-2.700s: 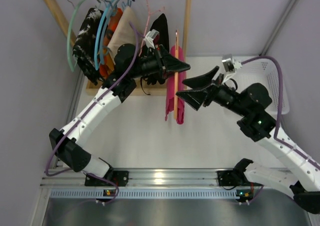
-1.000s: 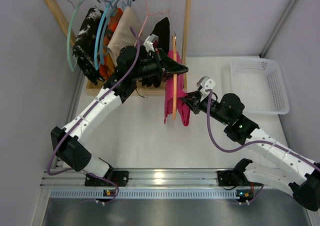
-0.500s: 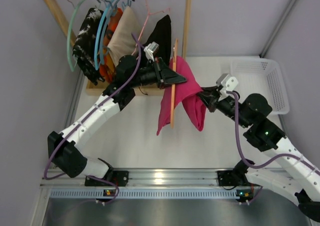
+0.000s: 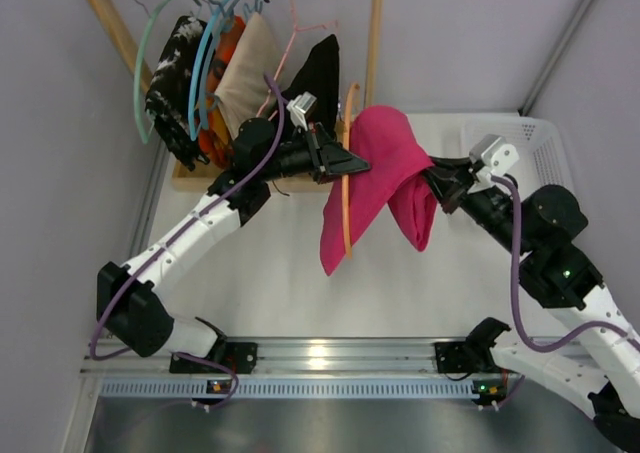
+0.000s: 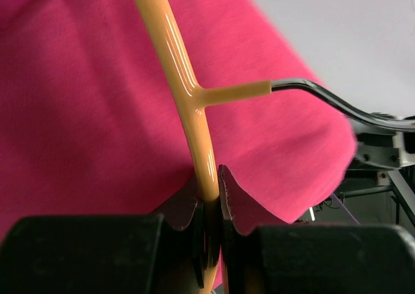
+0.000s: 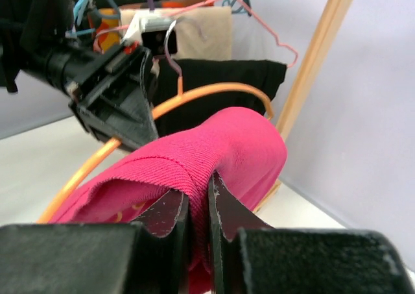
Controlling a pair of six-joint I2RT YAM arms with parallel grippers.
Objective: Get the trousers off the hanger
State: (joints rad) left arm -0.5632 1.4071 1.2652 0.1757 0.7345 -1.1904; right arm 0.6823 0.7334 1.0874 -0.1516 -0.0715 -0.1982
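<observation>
The magenta-pink trousers [image 4: 385, 168] drape over an orange hanger [image 4: 346, 198] held out in front of the rack. My left gripper [image 4: 355, 161] is shut on the hanger's bar [image 5: 188, 93], with pink cloth [image 5: 84, 112] behind it. My right gripper [image 4: 432, 176] is shut on a fold of the pink trousers [image 6: 220, 151] and holds them stretched to the right of the hanger [image 6: 194, 94]. A black pair of trousers [image 4: 318, 68] still hangs on the rack behind and also shows in the right wrist view [image 6: 227, 73].
The wooden rack [image 4: 375, 43] at the back left carries several other garments on coloured hangers [image 4: 200, 83]. A white basket [image 4: 540, 148] stands at the back right, just beyond my right arm.
My right gripper closed on the pink trousers and has drawn them rightward, spreading the cloth away from the hanger. The left gripper holds the hanger nearly still.
</observation>
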